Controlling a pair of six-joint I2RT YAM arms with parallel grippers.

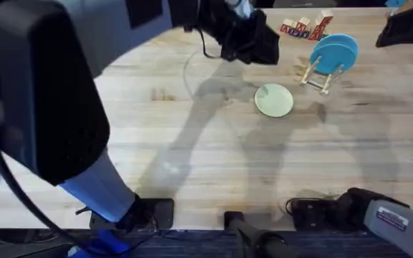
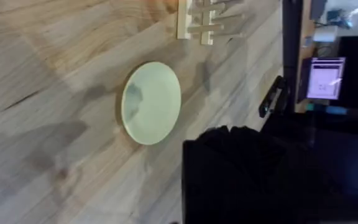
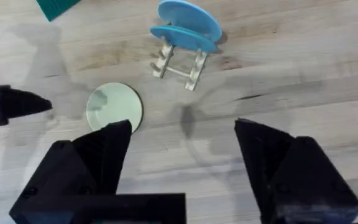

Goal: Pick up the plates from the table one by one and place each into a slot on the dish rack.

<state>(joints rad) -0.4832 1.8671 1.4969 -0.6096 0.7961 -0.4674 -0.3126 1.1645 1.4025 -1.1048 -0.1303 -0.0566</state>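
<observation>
Lying flat on the light wooden plank table (image 1: 192, 165): the pale yellow-green round plastic plate (image 1: 274, 99), just beside the small natural-wood dish rack (image 1: 320, 77) and apart from it. Already standing in the rack slots: two blue round plates (image 1: 334, 51), close together on edge. Hard to say which of the two is the teal one. Farther back, a few lettered wooden toy blocks (image 1: 303, 29), of no use for the task.

Left gripper (image 1: 253, 39): stretched across the middle, near the yellow-green plate on its far side. Dark and shapeless in the pictures, but closed, with at most something very thin held.

Right gripper (image 3: 182, 127): spread wide open, with nothing held, looking down on plate and rack from some way off.

Step in hand, by judgement: picking up the last plate from the table.

For doing it well:
- Come down at the rim, not at the centre, because a flat thin plate gives no hold from above.
- Put one finger under the edge, or tip the plate up a little first.
- Close gently; smooth plastic probably slips.
- Turn the plate upright before reaching the rack.
- Choose a free slot, away from the blue plates, and lower slowly.
- Avoid pushing the light rack sideways.
</observation>
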